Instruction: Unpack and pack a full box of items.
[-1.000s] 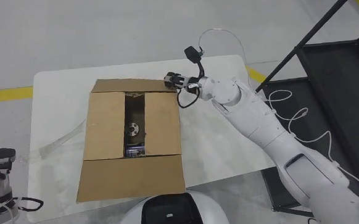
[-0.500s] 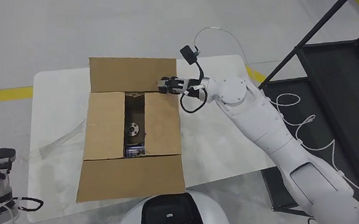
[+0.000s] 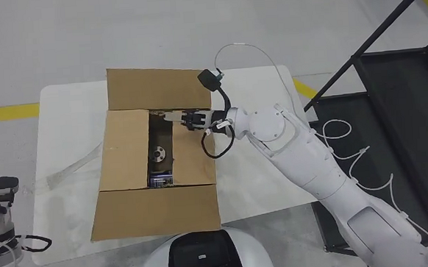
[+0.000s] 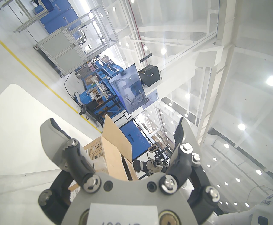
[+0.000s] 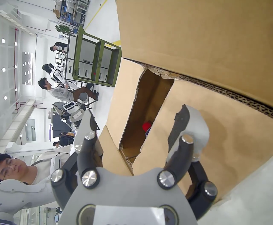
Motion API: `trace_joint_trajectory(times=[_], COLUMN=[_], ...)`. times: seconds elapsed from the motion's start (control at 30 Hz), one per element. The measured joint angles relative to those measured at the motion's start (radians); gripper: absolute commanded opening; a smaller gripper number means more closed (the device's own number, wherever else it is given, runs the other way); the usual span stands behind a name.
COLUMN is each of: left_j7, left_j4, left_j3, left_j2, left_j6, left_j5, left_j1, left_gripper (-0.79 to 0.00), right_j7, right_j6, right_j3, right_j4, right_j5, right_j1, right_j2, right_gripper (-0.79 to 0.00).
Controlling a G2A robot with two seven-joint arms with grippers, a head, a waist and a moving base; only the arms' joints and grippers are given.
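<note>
Right gripper (image 3: 175, 118) came in from the far right corner to over the box (image 3: 126, 150), tips at the slot between the side flaps.

Top view: box sat mid table (image 3: 65, 113), mouth up. Its body looked longer side to side, and the slot ran near-to-far. Far flap (image 3: 156, 85) and near flap (image 3: 156, 211) lay folded out.

Left wrist view: left gripper (image 4: 116, 125) fingers wide, empty, with the box (image 4: 113, 153) beyond.

Right wrist view: right gripper (image 5: 138, 114) fingers spread, holding nothing, close over the box (image 5: 213, 127). Red-capped item (image 5: 147, 126) sat down in the slot.
</note>
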Motion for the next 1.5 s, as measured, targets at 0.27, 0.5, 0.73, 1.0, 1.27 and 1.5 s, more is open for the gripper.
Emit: trace_joint_trajectory(times=[0.27, 0.5, 0.73, 1.0, 1.27, 1.5], left_j7=[0.000, 0.000, 0.000, 0.000, 0.000, 0.000], left_j4=[0.000, 0.000, 0.000, 0.000, 0.000, 0.000], left_j3=[0.000, 0.000, 0.000, 0.000, 0.000, 0.000], left_j2=[0.000, 0.000, 0.000, 0.000, 0.000, 0.000], left_j6=[0.000, 0.000, 0.000, 0.000, 0.000, 0.000], left_j5=[0.000, 0.000, 0.000, 0.000, 0.000, 0.000], left_j1=[0.000, 0.000, 0.000, 0.000, 0.000, 0.000], left_gripper=[0.000, 0.000, 0.000, 0.000, 0.000, 0.000], right_j7=[0.000, -0.010, -0.030, -0.080, -0.055, 0.006], right_j6=[0.000, 0.003, 0.062, 0.123, 0.093, 0.015], right_j3=[0.000, -0.031, -0.156, -0.264, -0.304, -0.307], right_j4=[0.000, -0.038, 0.011, 0.217, 0.298, 0.317], right_j5=[0.000, 0.053, 0.105, 0.147, 0.194, 0.267], right_j1=[0.000, -0.002, 0.105, 0.231, 0.258, 0.270], right_j2=[0.000, -0.015, -0.071, -0.147, -0.192, -0.221], right_gripper=[0.000, 0.000, 0.000, 0.000, -0.025, -0.105])
